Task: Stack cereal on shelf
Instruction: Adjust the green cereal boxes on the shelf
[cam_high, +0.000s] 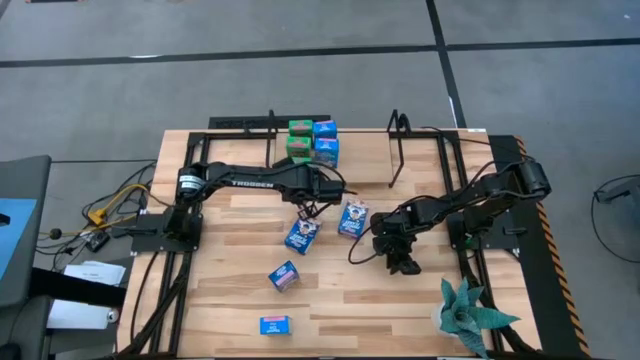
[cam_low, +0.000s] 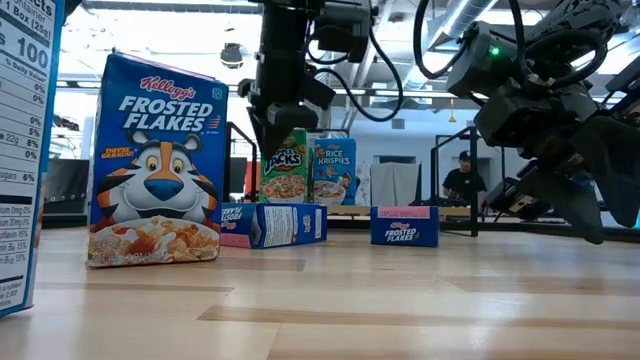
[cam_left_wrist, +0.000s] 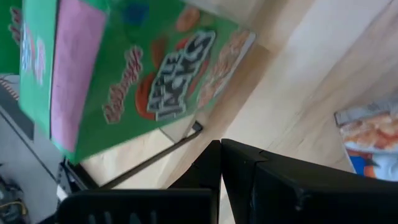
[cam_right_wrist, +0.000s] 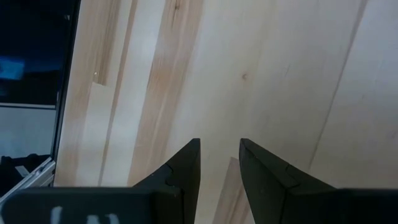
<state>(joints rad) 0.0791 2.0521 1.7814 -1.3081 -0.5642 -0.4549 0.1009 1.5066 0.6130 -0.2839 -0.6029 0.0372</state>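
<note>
The shelf (cam_high: 360, 160) stands at the table's far middle between black wire uprights. On it, at its left end, are stacked green cereal boxes (cam_high: 299, 140) and light blue ones (cam_high: 326, 142). Dark blue boxes lie flat on the table (cam_high: 301, 236) (cam_high: 352, 219). Another (cam_high: 285, 275) stands upright on its bottom end, and one more (cam_high: 275, 324) is near the front edge. My left gripper (cam_high: 308, 208) is shut and empty. It hangs just in front of the shelf, above the flat box, with the green box (cam_left_wrist: 143, 74) ahead of it. My right gripper (cam_high: 403, 264) is open and empty, low over bare wood (cam_right_wrist: 219, 155).
A green artificial plant (cam_high: 470, 315) stands at the table's near right corner. Black frame rails (cam_high: 190, 250) run along the table's left and right sides. Cables and gear lie on the floor left of the table. A person (cam_low: 463, 180) is in the room far behind it.
</note>
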